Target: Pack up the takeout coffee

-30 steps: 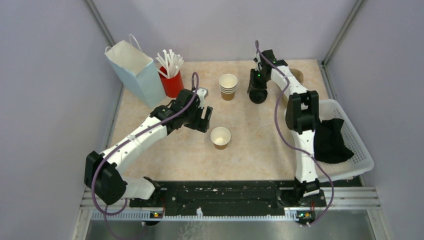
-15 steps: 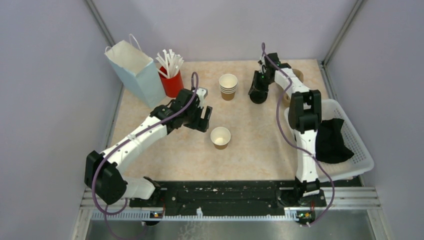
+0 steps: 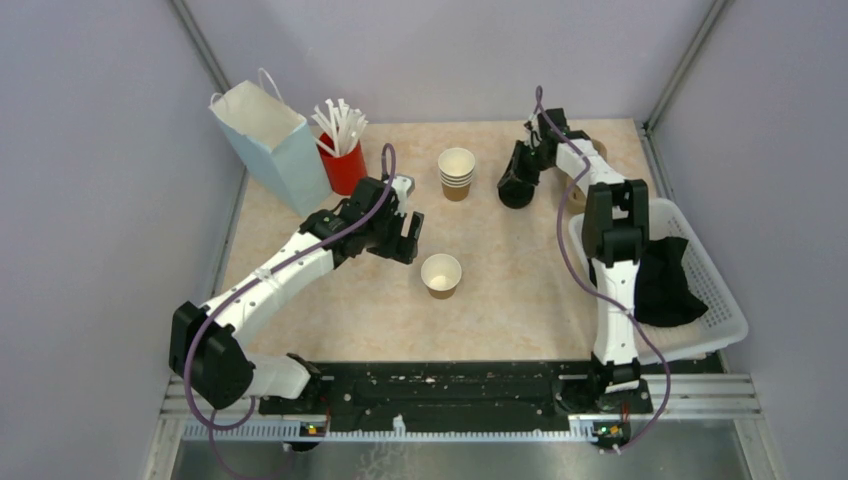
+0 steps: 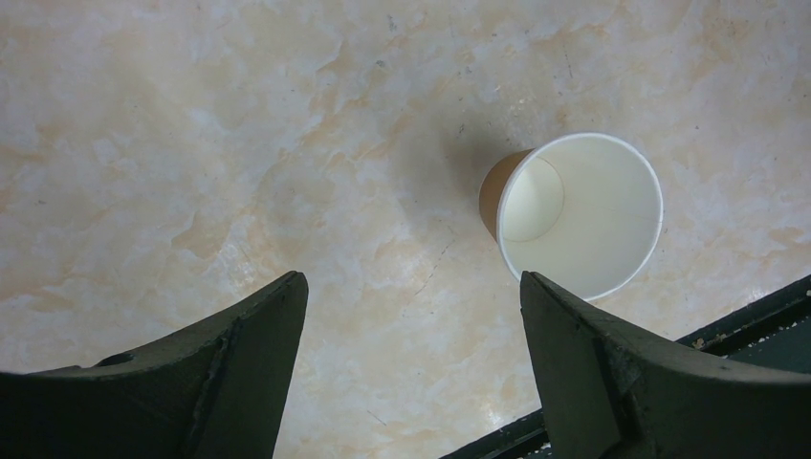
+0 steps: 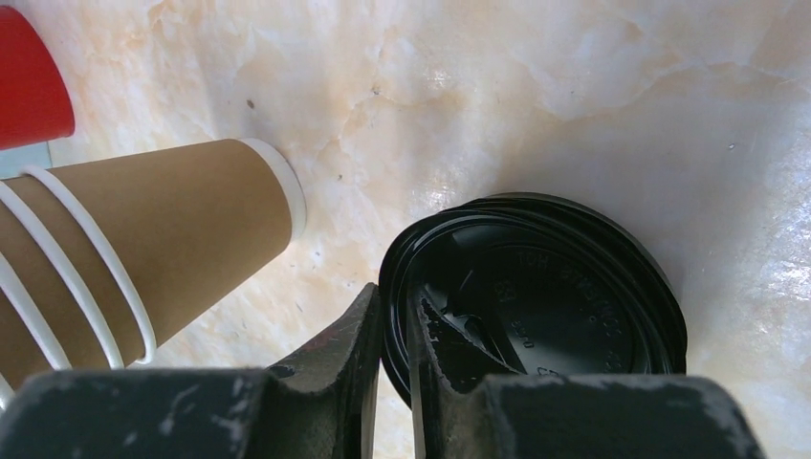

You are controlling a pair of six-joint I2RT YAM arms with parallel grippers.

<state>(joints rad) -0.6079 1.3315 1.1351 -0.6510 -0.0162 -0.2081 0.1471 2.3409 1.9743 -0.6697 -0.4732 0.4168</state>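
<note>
We find the paper bag (image 3: pixel 262 140) in the far left corner, the cup of straws (image 3: pixel 343 165) just right of it; along the far edge, the stack of cups (image 3: pixel 456 175) stands left of the lids (image 5: pixel 564 316); the single cup (image 3: pixel 441 275) sits mid-table; the basket (image 3: pixel 715 295) lies along the right edge, a cloth (image 3: pixel 660 285) in it.

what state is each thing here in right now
single cup: upright, empty, no lid
cup stack: upright, nested, no lid
black lids: stacked flat, rim pinched
right claw: shut on the black lids' rim
left claw: open, empty
paper bag: standing, mouth open
red cup: upright, full of straws
basket: holding a crumpled black cloth
</note>
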